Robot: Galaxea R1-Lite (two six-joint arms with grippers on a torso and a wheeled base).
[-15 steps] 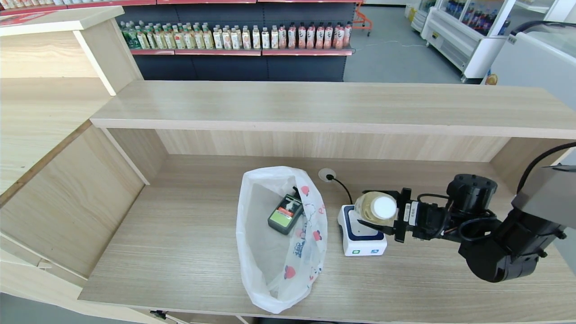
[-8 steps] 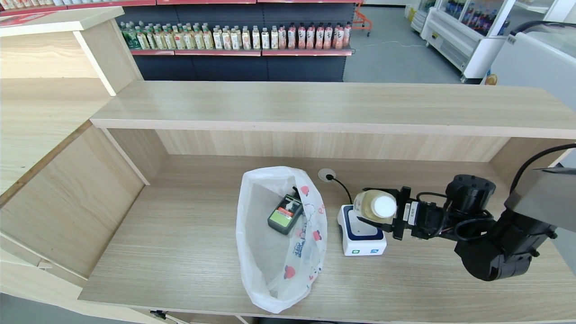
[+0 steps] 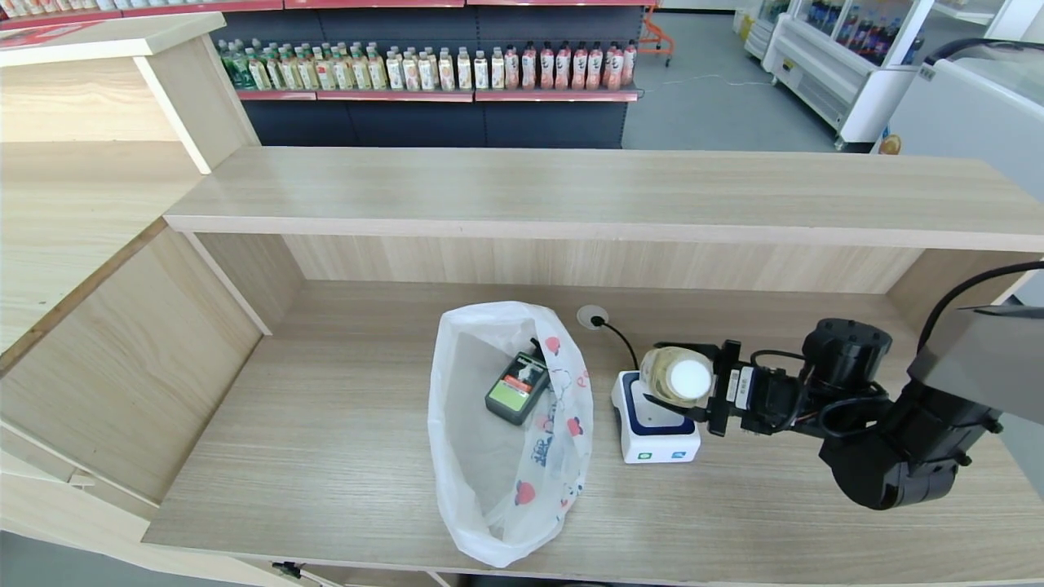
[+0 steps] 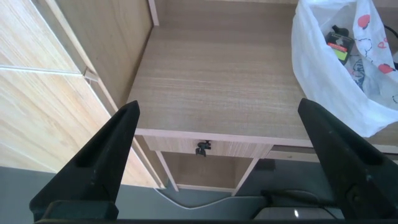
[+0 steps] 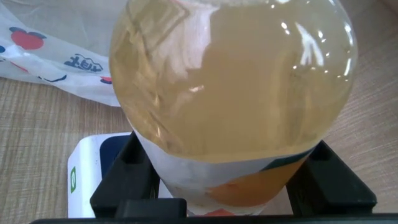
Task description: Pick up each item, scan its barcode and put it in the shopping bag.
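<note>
Over the desk [image 3: 326, 440], the right tool [image 3: 654, 372], clamped on the bottle [image 3: 685, 377], inches leftward above the scanner [image 3: 656, 436]; scanning seems underway.

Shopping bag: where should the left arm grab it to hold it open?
Probably the shopping bag's rim on the robot's left, with the left gripper coming from that side, jaws open. That edge stands up thin and free; the opposite rim lies near the scanner and the right gripper holding the bottle.
</note>
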